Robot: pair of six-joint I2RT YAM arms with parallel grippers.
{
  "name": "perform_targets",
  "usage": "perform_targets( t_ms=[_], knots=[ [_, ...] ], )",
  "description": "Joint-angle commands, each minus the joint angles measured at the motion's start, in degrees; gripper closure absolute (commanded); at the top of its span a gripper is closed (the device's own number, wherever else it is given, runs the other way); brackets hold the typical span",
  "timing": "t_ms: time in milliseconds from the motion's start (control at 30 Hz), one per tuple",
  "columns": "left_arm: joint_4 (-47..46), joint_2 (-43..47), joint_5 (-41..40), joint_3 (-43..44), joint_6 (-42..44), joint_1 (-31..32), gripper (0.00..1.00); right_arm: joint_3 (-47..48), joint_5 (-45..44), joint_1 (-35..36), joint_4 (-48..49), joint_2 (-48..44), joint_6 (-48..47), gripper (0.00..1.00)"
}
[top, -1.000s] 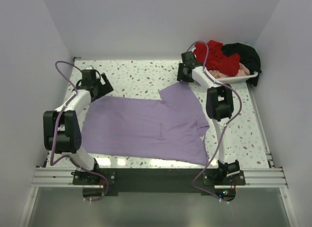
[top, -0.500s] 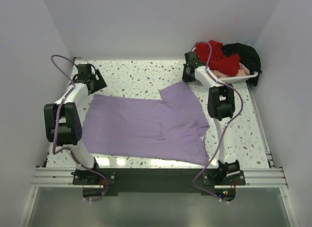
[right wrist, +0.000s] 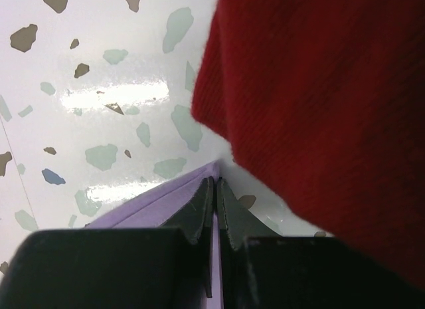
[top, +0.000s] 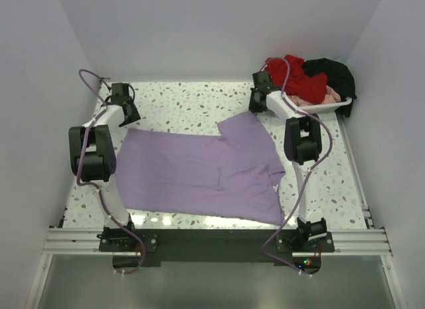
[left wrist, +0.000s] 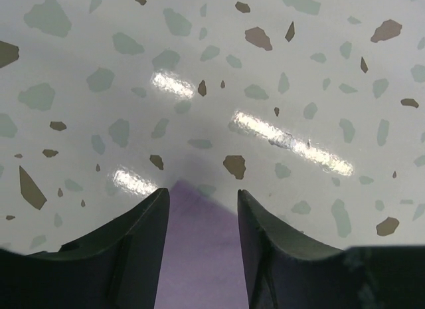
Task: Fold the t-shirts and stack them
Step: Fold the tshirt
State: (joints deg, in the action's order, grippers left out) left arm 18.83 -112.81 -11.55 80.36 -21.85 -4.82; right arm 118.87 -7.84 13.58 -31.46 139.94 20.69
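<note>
Low in the top view the lavender shirt (top: 199, 173) lies spread almost flat across the middle of the speckled table (top: 192, 100), its body running left to right and one sleeve reaching toward the upper centre. At its far left corner sits the left gripper (top: 127, 117). Its wrist view shows the two dark fingers (left wrist: 143, 222) standing partly apart with the tip of the purple corner lying between them, not yet pinched. Over at the far right of the shirt, the right gripper (top: 254, 106) is at the tip of the sleeve. In its wrist view the fingers are pressed together with a thin edge of lavender cloth seemingly caught between them, and a red shirt (right wrist: 319, 103) hangs close beside. Farthest back, in the upper right corner, the white tray (top: 332, 108) holds the heap of red, black (top: 335, 76) and pale pink (top: 330, 96) shirts, none folded. This looks like the start of the first fold, with both far corners being taken. The next move calls for the left fingers to clamp on their corner, then for both arms to lift together and carry the far edge toward the near edge, evenly so the cloth does not skew or snag the red shirt.
</note>
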Motion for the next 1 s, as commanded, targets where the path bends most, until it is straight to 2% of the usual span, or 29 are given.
perform_targets(
  t_ms=[0, 133, 467, 733, 833, 967],
  knots=[
    [1.03, -2.49, -3.21, 4.37, 1.72, -0.45, 0.51, -2.06, -0.51, -1.02, -2.9, -2.04, -0.47, 1.0],
    [2.96, -4.52, -3.48, 6.04, 0.84, -0.72, 0.55, -2.15, -0.51, -1.28, -3.08, -2.39, -0.56, 1.0],
    [2.44, -3.03, -3.74, 0.6, -1.18, -1.07, 0.53, -1.1, -0.16, -1.37, -4.13, -1.69, -0.3, 1.0],
    [2.18, -4.87, -2.86, 0.85, -1.27, -1.16, 0.55, -1.1, -0.25, -1.37, -4.83, -1.77, -0.47, 1.0],
    [2.26, -5.75, -2.69, 1.82, -1.09, -1.24, 0.63, -1.18, -0.34, -1.54, -4.75, -1.95, -0.56, 1.0],
    [2.44, -6.63, -2.6, 2.52, -0.92, -1.25, 0.78, -1.27, -0.25, -1.46, -5.01, -2.56, -0.3, 1.0]
  ],
)
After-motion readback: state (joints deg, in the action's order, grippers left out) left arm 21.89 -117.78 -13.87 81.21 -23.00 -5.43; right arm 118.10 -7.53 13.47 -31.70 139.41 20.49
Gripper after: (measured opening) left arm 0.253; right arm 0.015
